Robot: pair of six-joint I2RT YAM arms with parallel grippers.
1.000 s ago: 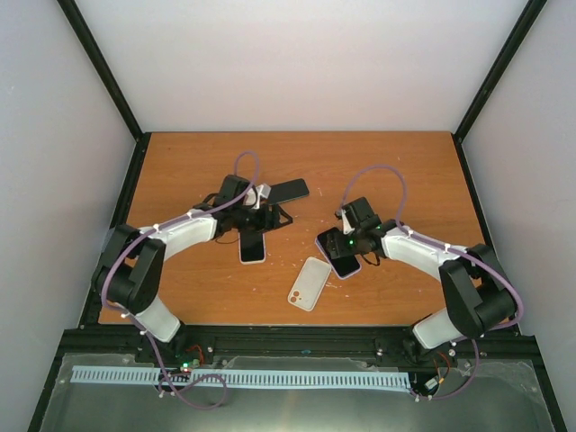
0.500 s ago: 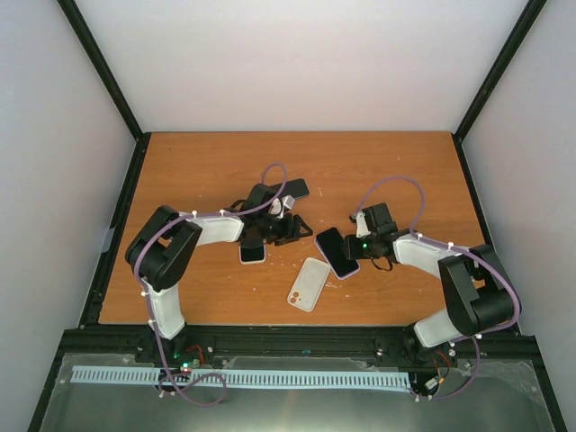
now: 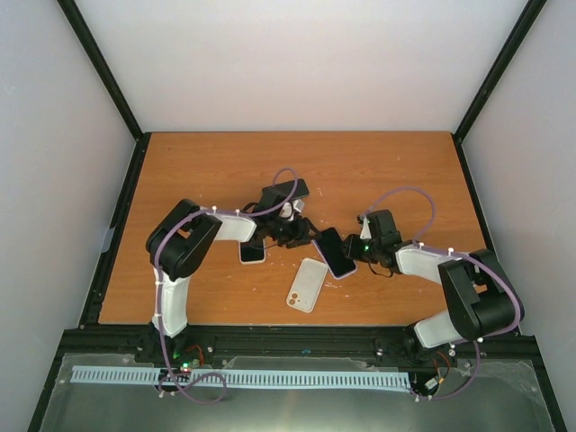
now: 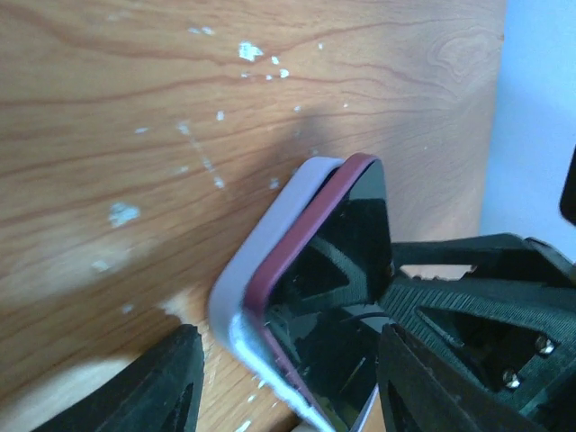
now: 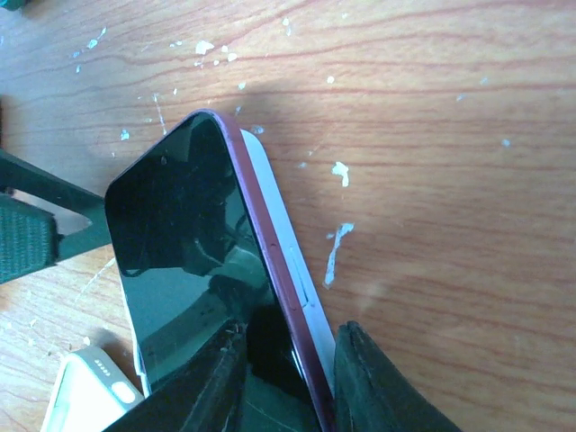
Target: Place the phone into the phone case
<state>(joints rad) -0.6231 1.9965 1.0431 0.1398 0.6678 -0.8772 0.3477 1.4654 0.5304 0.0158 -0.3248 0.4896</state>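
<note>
A phone (image 3: 335,254) with a dark screen and maroon rim lies slanted at the table's middle, on top of a lavender phone case (image 4: 261,243). In the right wrist view the maroon rim (image 5: 270,261) stands proud of the case's pale edge (image 5: 286,225). My right gripper (image 5: 288,378) is shut on the phone's right long edge, with one finger on the screen and the other against the case's side. My left gripper (image 4: 288,387) straddles the opposite corner. Its jaws are open, with a strip of wood showing between the left finger (image 4: 144,387) and the case.
A white phone-shaped shell (image 3: 309,283) lies just in front of the phone. It also shows as a white shell (image 5: 90,391) at the lower left of the right wrist view. Another phone (image 3: 253,253) sits under the left arm, and a dark one (image 3: 292,190) lies behind it.
My left arm swung right, from over the pale phone to the maroon phone's far corner, and its jaws narrowed. My right gripper slid right to the phone's right long edge and closed on it.
</note>
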